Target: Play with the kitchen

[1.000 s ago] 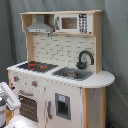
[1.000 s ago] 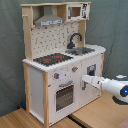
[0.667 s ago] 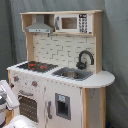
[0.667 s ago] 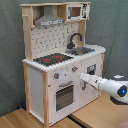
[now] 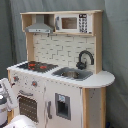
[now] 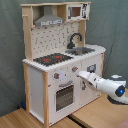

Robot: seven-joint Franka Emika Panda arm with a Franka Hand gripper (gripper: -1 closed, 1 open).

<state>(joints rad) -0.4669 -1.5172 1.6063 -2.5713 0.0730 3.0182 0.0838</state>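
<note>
Second exterior view: white arm's gripper (image 6: 79,74) tip sits short of the white-and-wood toy kitchen (image 6: 37,87)'s knob; fingers, can't tell. Pushing hard could shove the kitchen.

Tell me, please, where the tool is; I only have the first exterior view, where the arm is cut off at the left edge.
Observer: In the second exterior view, the tool appears just below and right of the knob nearer the sink on the kitchen.
Operator: Is it level with the oven door?
Observer: No, it is above the oven door.
Operator: Where does the arm enter?
Observer: The arm reaches in from the second exterior view's right.
</note>
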